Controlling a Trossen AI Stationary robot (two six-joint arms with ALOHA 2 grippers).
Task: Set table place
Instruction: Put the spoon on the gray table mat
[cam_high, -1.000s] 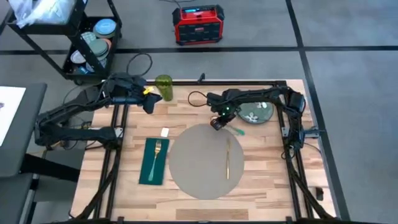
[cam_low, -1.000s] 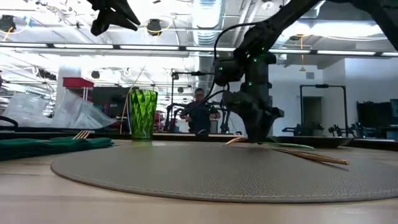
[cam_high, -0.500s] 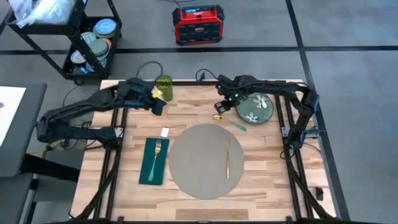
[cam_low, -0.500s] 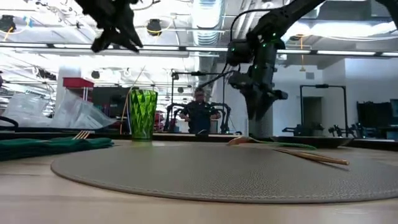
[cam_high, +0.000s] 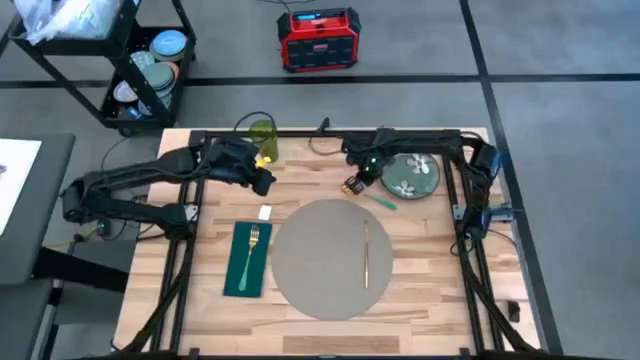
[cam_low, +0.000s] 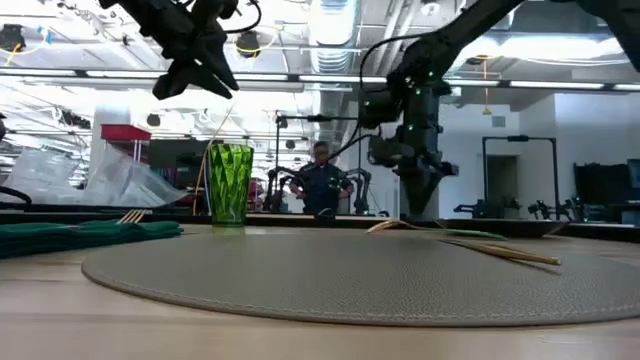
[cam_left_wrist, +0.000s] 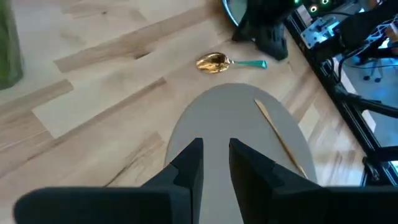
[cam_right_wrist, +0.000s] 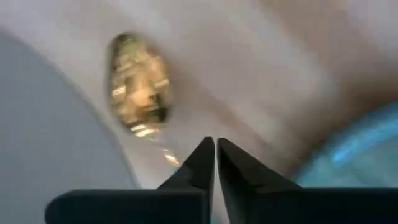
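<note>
Right gripper (cam_high: 352, 186), fingers together, is hovering over spoon (cam_high: 372, 195) beside mat (cam_high: 325, 258); should spread before descending squarely onto handle

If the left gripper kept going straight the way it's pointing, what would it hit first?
Most likely the round grey mat: the left gripper points down at its near edge. The depth is unclear, so bare table is possible.

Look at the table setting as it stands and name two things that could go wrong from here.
1. The right pincer hangs shut beside the gold spoon with the green handle; a low pass might knock it toward the dark green floral plate.
2. The left pincer, slightly open, hovers near the green faceted glass; a careless swing could tip it.
</note>
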